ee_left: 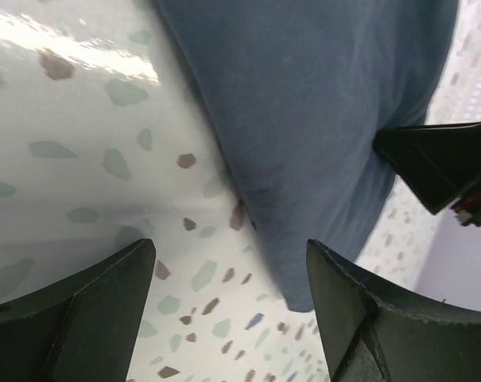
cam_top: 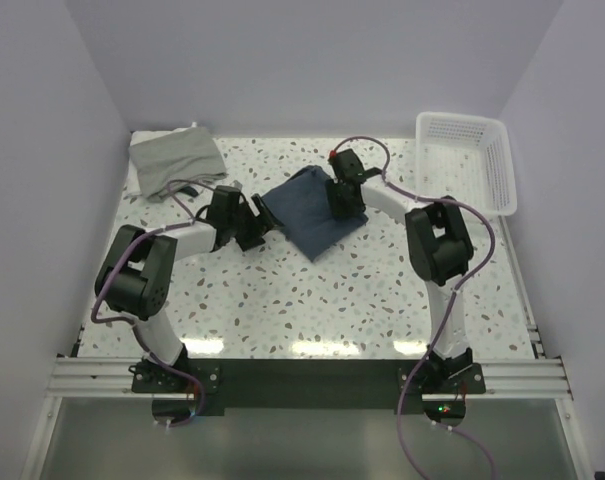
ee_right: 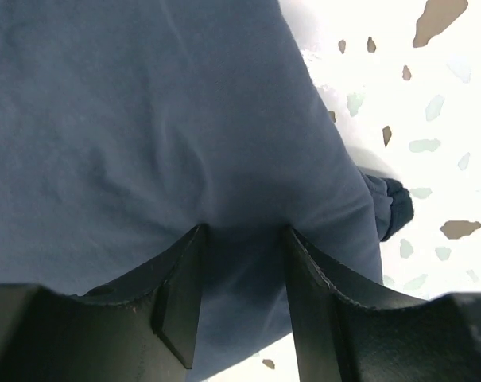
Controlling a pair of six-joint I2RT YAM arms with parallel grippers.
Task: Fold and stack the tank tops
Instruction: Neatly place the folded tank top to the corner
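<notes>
The overhead view alone shows the grey tank top (cam_top: 177, 160): it lies neatly folded at the far left corner of the speckled table (cam_top: 282, 300), well apart from both arms. To its right, the left gripper (cam_top: 254, 226) sits low just beside the left edge of the navy tank top (cam_top: 300, 205), which lies folded into a rough diamond near the middle of the table. The right gripper (cam_top: 347, 205) rests on the top's right part, and the white mesh basket (cam_top: 467, 160) stands at the far right corner.

The left wrist view adds that the left gripper (ee_left: 232, 310) is spread wide with only bare table between its fingers (ee_left: 105, 310). The navy cloth (ee_left: 304, 119) lies just beyond the tips, untouched, and a finger of the other arm (ee_left: 439, 163) presses on it at the right.

The right wrist view shows the right gripper (ee_right: 242, 298) drawn in on a raised fold of the navy cloth (ee_right: 145, 119), creases running into the gap, and a darker rolled edge (ee_right: 395, 207) poking out at the right
</notes>
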